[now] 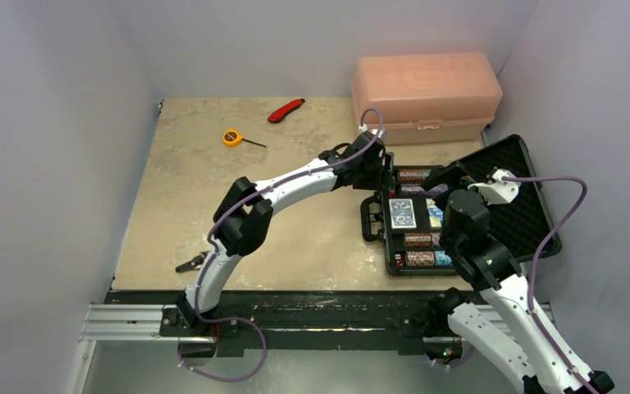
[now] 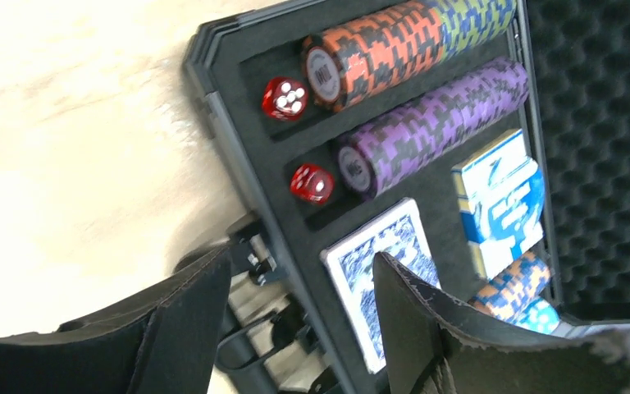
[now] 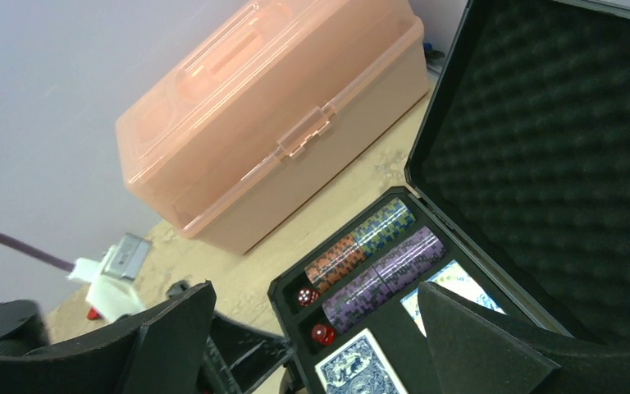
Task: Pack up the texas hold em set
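Step in hand: loading looks finished or nearly so. The black case lies open on the table's right side, its egg-crate foam lid folded back to the right.

Seated in the tray:
- orange-and-green chip roll
- purple chip roll
- two red dice, one at the end of each of those rolls
- blue-backed card deck
- boxed blue-and-white deck
- orange-and-blue chip roll

The right arm hides part of the tray from above, so I cannot confirm every pocket is full.

Left gripper: jaws parted, nothing between them. It hangs over the handle-side edge of the case, and the blue-backed deck shows in the gap between its fingers.

Right gripper: jaws wide apart and empty, poised above the tray. The lid rises to its right and the pink plastic box sits behind.

Next move, as I judge it: swing the lid over the tray and latch it. The right arm is nearer the lid, and the left should clear the rim first
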Controlling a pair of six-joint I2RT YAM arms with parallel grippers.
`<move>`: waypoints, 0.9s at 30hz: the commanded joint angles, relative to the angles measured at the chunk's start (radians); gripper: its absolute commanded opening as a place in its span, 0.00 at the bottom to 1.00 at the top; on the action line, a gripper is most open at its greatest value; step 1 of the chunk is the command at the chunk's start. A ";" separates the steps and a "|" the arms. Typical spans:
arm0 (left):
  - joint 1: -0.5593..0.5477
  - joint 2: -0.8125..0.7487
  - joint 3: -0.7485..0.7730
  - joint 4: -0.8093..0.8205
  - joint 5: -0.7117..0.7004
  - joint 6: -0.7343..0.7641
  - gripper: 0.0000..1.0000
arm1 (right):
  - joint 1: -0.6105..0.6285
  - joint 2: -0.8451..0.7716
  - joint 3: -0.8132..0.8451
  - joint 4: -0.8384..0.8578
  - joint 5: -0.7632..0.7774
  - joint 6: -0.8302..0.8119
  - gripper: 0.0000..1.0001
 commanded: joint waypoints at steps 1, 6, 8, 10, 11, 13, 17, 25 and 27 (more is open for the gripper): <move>-0.001 -0.168 -0.080 -0.022 -0.090 0.100 0.63 | 0.008 -0.010 -0.007 0.034 0.021 0.007 0.99; -0.001 -0.235 -0.183 -0.055 -0.155 0.127 0.61 | 0.009 -0.010 -0.009 0.038 0.019 0.006 0.99; -0.001 -0.249 -0.214 -0.067 -0.186 0.113 0.60 | 0.008 -0.011 -0.009 0.038 0.018 0.005 0.99; -0.001 -0.252 -0.231 -0.070 -0.201 0.098 0.59 | 0.008 -0.009 -0.008 0.038 0.017 0.005 0.99; -0.001 -0.247 -0.233 -0.072 -0.201 0.095 0.58 | 0.008 -0.008 -0.009 0.039 0.016 0.005 0.99; -0.001 -0.232 -0.231 -0.076 -0.195 0.088 0.58 | 0.009 -0.006 -0.009 0.038 0.015 0.005 0.99; -0.002 -0.202 -0.220 -0.107 -0.200 0.071 0.56 | 0.008 -0.004 -0.009 0.039 0.011 0.004 0.99; -0.002 -0.145 -0.207 -0.124 -0.201 0.067 0.54 | 0.007 -0.001 -0.010 0.043 0.003 0.002 0.99; -0.002 -0.130 -0.204 -0.120 -0.189 0.068 0.54 | 0.008 -0.001 -0.011 0.044 0.002 0.002 0.99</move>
